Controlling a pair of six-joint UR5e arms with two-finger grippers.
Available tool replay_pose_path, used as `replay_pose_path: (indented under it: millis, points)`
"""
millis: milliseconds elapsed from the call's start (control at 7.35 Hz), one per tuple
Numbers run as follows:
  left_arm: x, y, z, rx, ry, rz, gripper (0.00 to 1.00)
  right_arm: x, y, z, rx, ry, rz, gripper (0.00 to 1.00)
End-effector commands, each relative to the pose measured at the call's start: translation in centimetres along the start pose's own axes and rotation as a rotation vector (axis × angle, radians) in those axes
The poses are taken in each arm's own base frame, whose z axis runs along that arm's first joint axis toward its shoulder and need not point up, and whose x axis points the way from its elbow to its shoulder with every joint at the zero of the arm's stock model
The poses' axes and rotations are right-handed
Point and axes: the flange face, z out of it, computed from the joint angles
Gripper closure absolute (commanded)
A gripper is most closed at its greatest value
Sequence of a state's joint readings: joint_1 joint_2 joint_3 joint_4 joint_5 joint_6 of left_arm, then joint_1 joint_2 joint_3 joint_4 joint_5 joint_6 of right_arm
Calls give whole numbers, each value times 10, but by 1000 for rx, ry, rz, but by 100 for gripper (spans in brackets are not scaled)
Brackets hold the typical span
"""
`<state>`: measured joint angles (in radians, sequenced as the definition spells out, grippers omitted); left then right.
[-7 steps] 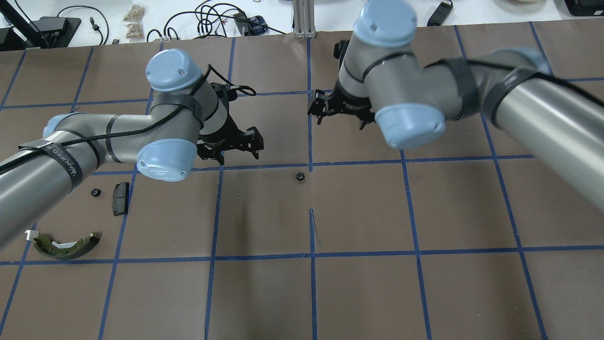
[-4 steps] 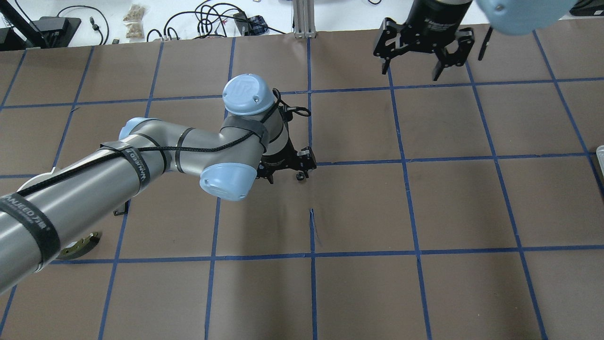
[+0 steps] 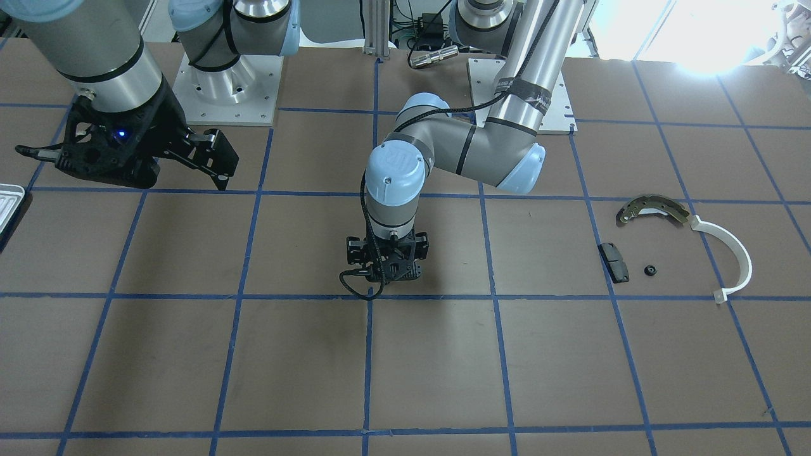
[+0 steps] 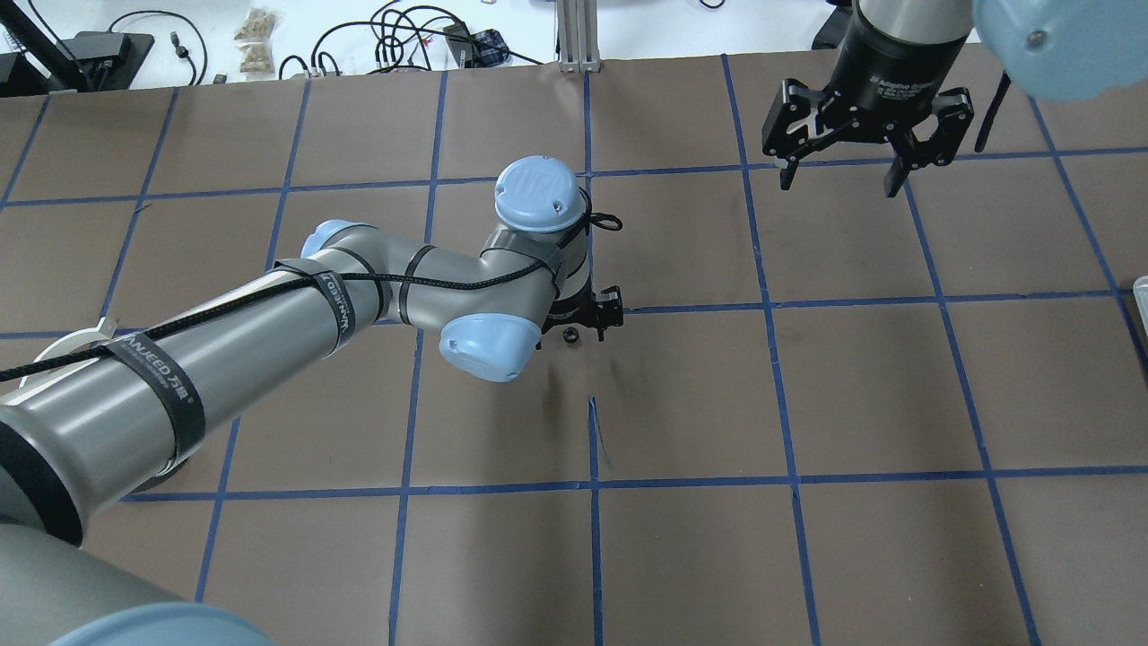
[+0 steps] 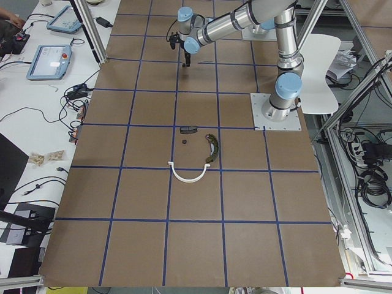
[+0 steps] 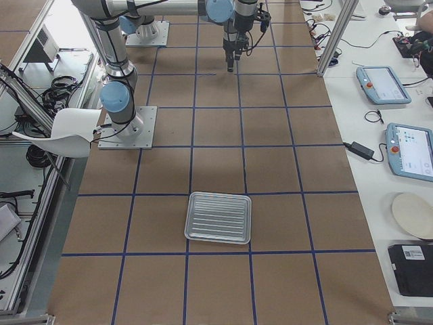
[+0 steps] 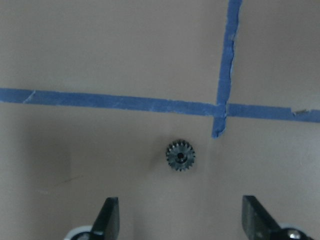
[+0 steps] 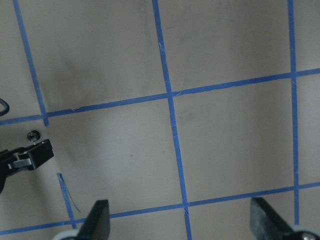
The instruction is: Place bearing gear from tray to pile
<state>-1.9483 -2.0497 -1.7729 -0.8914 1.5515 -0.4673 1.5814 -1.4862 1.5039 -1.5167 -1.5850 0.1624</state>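
The bearing gear is small, dark and toothed. It lies on the brown table next to a blue tape crossing. My left gripper is open and hovers right over the gear, apart from it; it also shows in the overhead view. My right gripper is open and empty at the far right. The silvery ridged tray holds nothing. The pile lies at my left: a metal shoe, a white arc, a black pad and a small black round piece.
Cables and small devices lie on the white bench beyond the table's far edge. Tablets sit on the side bench. The two arm bases stand at the robot's edge of the table.
My left arm has swung right, from near the pile until its open gripper is over the gear. My right arm has pulled back from the table's middle to the far right.
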Motion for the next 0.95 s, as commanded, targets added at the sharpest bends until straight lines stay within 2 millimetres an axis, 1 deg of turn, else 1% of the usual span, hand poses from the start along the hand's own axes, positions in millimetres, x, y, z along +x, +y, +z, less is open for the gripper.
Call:
replay_pose_path:
  millis: [0, 136, 272, 408, 544, 817]
  points:
    - [6, -17, 2, 27, -28, 1, 13, 2, 1, 22, 90, 10, -7, 0]
    - [4, -16, 11, 16, -48, 1, 18, 4, -2, 13, 130, 2, -1, 0]
    - [3, -14, 4, 28, -42, 4, 25, 5, 0, 11, 133, -2, 3, 0]
    - [4, -14, 13, 15, -45, 2, 31, 5, -2, 14, 130, -1, 2, 0]
    - [3, -14, 14, 12, -48, 6, 34, 5, -1, 12, 133, -1, 2, 0]
    - [4, -15, 19, 7, -51, 7, 35, 4, 1, 11, 135, -8, 0, 0]
